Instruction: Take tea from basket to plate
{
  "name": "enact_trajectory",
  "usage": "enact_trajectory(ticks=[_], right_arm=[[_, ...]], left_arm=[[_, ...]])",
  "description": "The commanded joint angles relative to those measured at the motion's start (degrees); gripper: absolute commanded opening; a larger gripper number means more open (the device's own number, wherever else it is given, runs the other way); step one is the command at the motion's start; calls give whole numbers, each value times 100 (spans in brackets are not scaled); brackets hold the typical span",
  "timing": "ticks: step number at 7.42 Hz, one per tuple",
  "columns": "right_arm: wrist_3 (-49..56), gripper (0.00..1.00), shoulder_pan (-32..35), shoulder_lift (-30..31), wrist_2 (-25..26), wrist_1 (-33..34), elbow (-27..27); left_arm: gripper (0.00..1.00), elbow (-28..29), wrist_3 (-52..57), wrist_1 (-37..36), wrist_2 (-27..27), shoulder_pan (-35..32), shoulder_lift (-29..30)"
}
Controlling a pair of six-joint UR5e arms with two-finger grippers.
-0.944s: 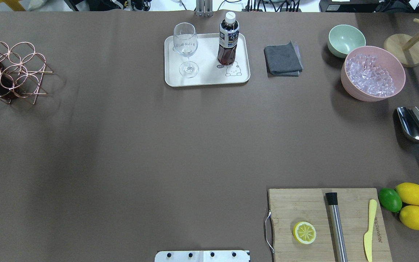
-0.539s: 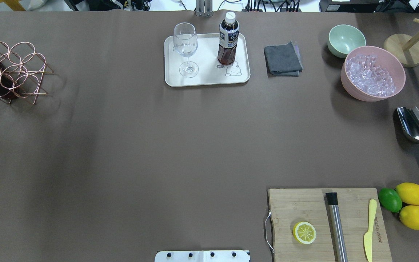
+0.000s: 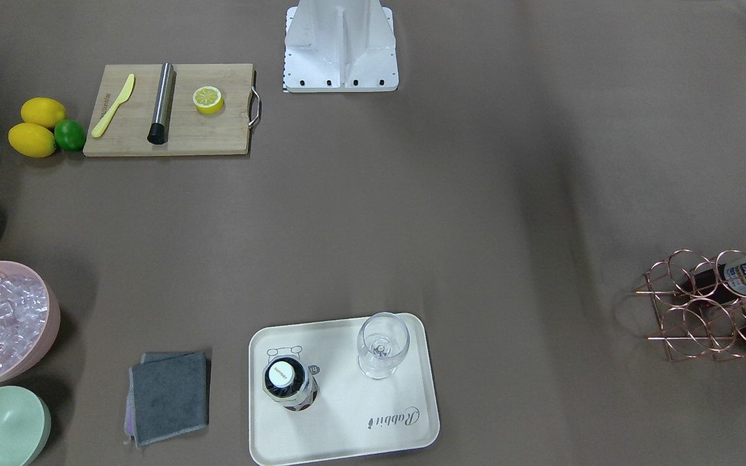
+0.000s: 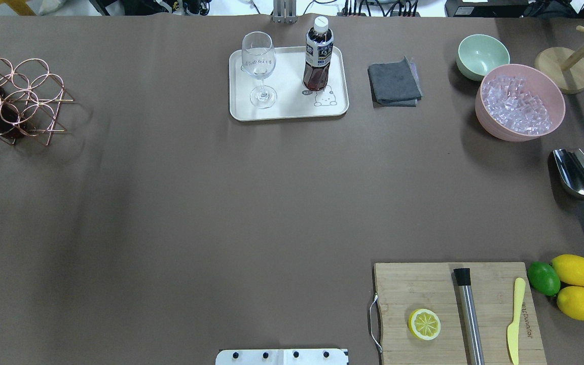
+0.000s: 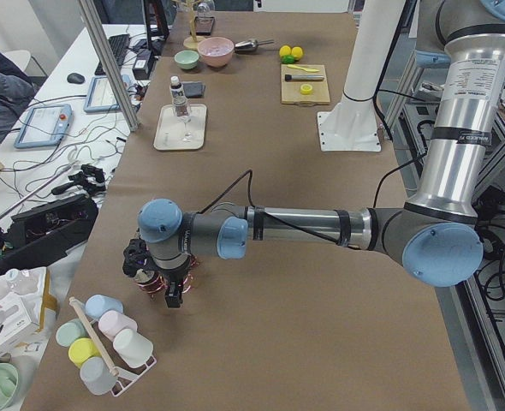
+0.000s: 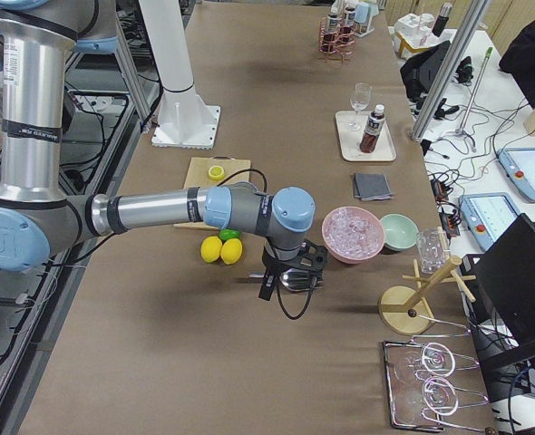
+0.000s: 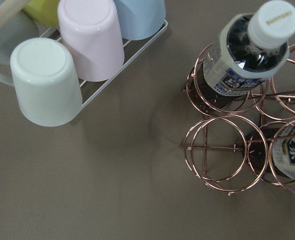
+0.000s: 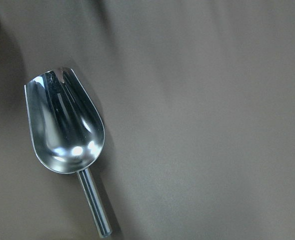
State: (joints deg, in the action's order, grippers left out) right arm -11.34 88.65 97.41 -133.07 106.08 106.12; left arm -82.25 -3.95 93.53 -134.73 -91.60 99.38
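The tea stands upright on the plate at the far middle of the counter. A wine glass stands on the same plate, beside the tea but not touching it. The basket sits well apart at the counter's left end, partly cut off by the edge of the overhead view.

Neither the overhead nor the front-facing view shows an arm. Only the side views do. In the exterior left view the left end effector hangs over the basket, next to a rack of upturned cups. In the exterior right view the right end effector hangs over a metal scoop near the pink bowl of ice. In both views the fingers are too small and too hidden to judge, so I cannot tell whether either end effector is wide or narrow. Neither wrist view shows any fingers.

The left wrist view shows what the overhead view crops away. One bottle stands in a basket ring, a second bottle is in a neighbouring ring at the view's edge, and the ring nearest the camera holds nothing. The right wrist view shows only the scoop, lying on the bare counter.

The white cap in the left wrist view reads "SUNTORY". The second bottle's label shows the character "茶". The front-facing view shows "Rabbit" in script on the plate, upside down from that side. The printing on the glass and on the yellow knife is too small to read.
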Motion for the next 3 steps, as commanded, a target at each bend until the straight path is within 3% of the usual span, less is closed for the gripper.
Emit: enact_trajectory(ticks=[1,3], right_arm=[[0,100,3,14,0,26,32],[0,100,3,6,0,324,277]], left_arm=[[98,-1,-27,-1,61,11,3],[98,7,-27,-1,52,11,3]])
